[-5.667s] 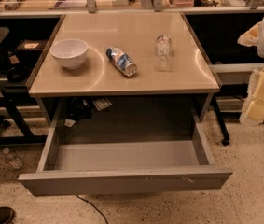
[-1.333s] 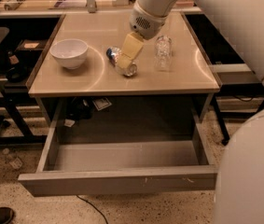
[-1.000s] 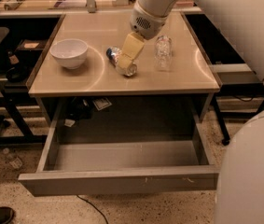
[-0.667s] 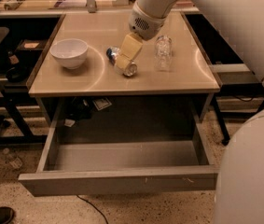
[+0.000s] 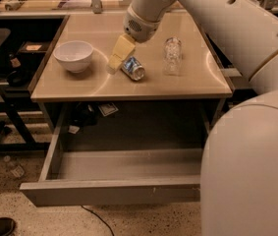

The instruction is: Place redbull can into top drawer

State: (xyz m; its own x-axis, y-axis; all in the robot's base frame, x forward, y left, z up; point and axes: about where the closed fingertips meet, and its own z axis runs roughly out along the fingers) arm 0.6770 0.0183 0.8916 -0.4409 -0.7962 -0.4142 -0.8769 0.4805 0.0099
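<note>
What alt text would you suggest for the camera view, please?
The robot's gripper is close beside the redbull can, which lies on the beige table between a white bowl and a clear bottle. The top drawer below stands open.

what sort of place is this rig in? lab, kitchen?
Probably a lab or workshop: beige worktable over an open grey top drawer, cluttered benches behind, loose cable on speckled floor. The gripper sits low over it beside the redbull can.
</note>
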